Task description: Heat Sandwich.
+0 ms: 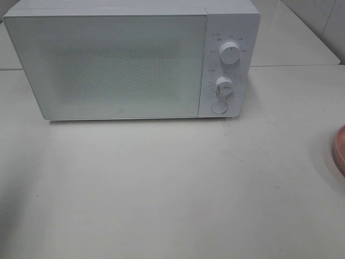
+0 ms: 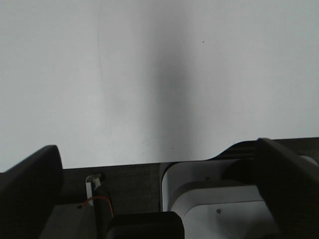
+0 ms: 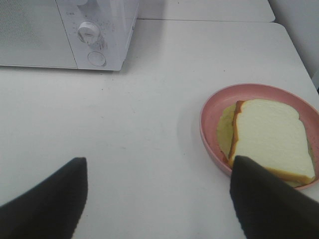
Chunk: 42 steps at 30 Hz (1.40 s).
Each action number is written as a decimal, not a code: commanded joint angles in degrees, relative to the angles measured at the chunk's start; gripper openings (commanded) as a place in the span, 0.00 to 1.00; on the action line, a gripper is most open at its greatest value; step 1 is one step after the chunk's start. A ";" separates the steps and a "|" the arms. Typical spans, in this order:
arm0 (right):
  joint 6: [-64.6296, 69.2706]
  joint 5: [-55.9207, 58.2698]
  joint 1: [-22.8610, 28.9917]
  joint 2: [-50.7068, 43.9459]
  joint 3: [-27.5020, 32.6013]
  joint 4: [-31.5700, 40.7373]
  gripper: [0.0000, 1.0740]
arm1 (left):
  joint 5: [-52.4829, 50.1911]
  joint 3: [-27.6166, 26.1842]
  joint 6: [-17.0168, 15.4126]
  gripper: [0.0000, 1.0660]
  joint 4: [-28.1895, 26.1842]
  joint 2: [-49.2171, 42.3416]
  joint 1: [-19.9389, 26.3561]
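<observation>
We note the sandwich [image 3: 271, 137] lying flat in the pink plate [image 3: 212, 107], white bread face up, tan crust along its edge, a pale yellow-green layer showing at the side nearest the microwave. It covers most of the plate's floor. The plate sits on the white tabletop [image 3: 149, 124], well apart from the microwave [image 1: 132, 59] and off toward its control side. In the high view only a sliver of the plate's rim [image 1: 339, 151] shows at the right edge.

The microwave's door [image 1: 108, 65] is shut. Two knobs [image 1: 230, 54] and a round button [image 1: 219, 107] sit on its right-hand panel.

Right tool [image 3: 157, 199]: released, its two dark fingers [image 3: 47, 204] spread wide, nothing between them. It hangs above bare tabletop, just beside the plate, one finger overlapping the plate's near rim in the wrist view.

Left tool [image 2: 154, 194]: released, fingers [image 2: 30, 184] wide apart, grasping nothing, over bare tabletop. Neither arm shows in the high view.
</observation>
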 commanded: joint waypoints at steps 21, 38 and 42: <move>0.11 -0.29 -0.46 -1.60 0.06 0.00 0.71 | -6.19 17.53 0.74 0.92 1.15 -43.03 0.17; 0.11 -0.29 -0.46 -1.60 0.06 0.00 0.71 | -8.37 19.02 0.11 0.92 -0.40 -56.61 0.17; 0.11 -0.29 -0.46 -1.60 0.06 0.00 0.71 | -8.37 19.02 0.11 0.92 -0.46 -56.55 0.17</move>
